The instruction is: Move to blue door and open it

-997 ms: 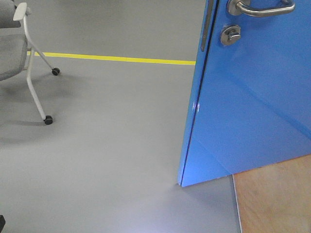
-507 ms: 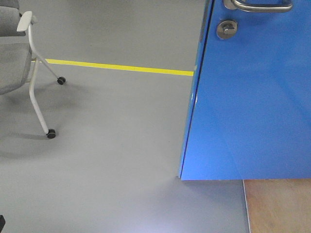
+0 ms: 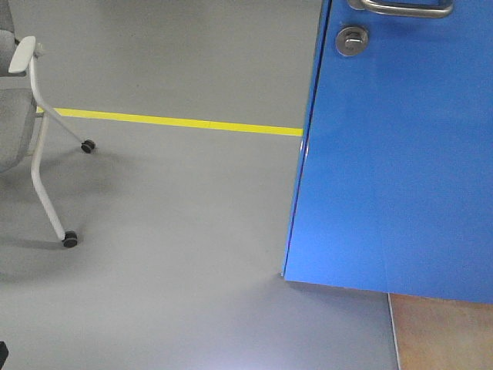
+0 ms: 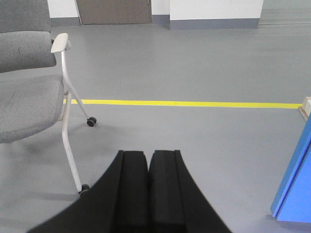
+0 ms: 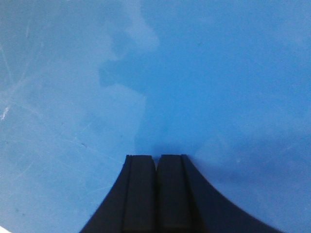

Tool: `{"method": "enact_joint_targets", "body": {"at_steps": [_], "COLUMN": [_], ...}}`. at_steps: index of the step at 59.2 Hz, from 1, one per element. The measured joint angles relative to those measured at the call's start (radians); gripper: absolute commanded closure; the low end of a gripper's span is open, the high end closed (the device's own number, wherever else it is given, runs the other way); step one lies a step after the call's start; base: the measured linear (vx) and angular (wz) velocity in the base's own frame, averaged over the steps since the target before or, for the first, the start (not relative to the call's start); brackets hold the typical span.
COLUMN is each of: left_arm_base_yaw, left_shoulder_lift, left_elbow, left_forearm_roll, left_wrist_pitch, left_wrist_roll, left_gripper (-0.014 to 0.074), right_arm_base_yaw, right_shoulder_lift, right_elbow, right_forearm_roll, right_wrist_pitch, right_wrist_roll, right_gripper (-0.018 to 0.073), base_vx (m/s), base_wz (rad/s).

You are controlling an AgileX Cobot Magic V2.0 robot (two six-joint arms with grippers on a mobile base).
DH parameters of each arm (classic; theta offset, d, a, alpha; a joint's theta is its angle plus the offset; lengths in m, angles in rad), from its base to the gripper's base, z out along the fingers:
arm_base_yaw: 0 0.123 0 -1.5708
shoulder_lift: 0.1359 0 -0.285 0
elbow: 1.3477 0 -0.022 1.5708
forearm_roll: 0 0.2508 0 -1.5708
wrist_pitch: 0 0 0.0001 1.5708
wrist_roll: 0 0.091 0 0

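The blue door (image 3: 393, 154) fills the right half of the front view, its free edge running down to the floor. Its silver lever handle (image 3: 400, 8) is cut off at the top edge, with the round lock (image 3: 351, 40) just below. In the right wrist view the door panel (image 5: 155, 73) fills the whole frame; my right gripper (image 5: 156, 156) is shut with its tips right at the panel. My left gripper (image 4: 148, 153) is shut and empty over the grey floor; a corner of the door (image 4: 296, 189) shows at its right.
A grey chair with white legs on castors (image 3: 35, 139) stands at the left, also visible as the chair (image 4: 34, 92) in the left wrist view. A yellow floor line (image 3: 177, 121) crosses the floor. A wooden floor patch (image 3: 443, 331) lies under the door.
The view has shifted: the door's bottom edge now slopes the other way and covers more of the wooden floor. The handle has slid up partly out of frame, and the chair sits farther left and lower.
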Motion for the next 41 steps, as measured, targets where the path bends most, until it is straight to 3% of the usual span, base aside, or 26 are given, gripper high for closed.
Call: {"method": "enact_joint_targets", "body": {"at_steps": [41], "left_arm_base_yaw": [0.000], "left_shoulder_lift": [0.000], "left_elbow": [0.000], "left_forearm_roll": [0.000], "left_wrist_pitch": [0.000], "left_wrist_roll": [0.000], "left_gripper": [0.0526], "right_arm_base_yaw": [0.007], "right_shoulder_lift": [0.000], "right_elbow": [0.000], "right_forearm_roll": [0.001], "right_wrist_pitch": [0.007], "right_wrist_roll": [0.000], "right_gripper": [0.0564], "base_vx": [0.15], "base_wz": [-0.09]}}
